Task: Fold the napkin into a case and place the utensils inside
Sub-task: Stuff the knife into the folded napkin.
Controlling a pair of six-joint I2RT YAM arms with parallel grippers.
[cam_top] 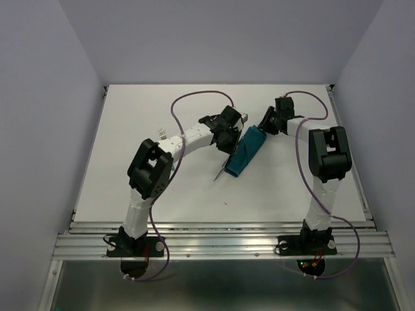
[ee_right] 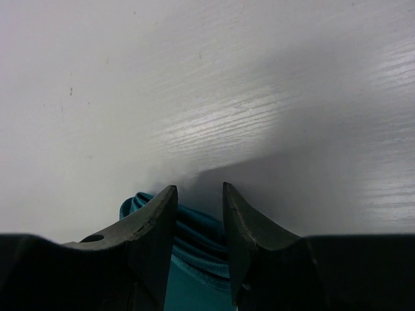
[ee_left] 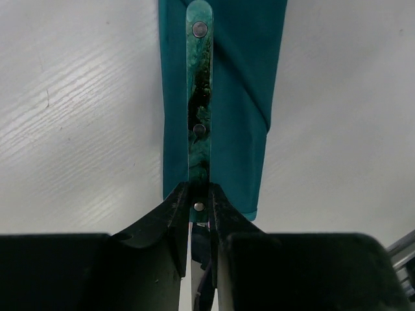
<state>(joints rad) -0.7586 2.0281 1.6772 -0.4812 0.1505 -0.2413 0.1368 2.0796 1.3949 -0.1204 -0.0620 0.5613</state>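
Clamping a utensil [ee_left: 199, 97] by its teal handle, the left gripper [ee_left: 199, 194] holds it over the case [ee_left: 240, 78].
Nearest the wrist, the utensil's pale metal part runs back between the closed fingers. Ahead of the fingertips, the riveted handle lies lengthwise along the folded teal cloth, which stretches away on the white table [ee_left: 78, 129]. At the case's far end, the right gripper [ee_right: 198, 194] has its jaws apart, with the cloth's layered edge lying low in the gap between them.
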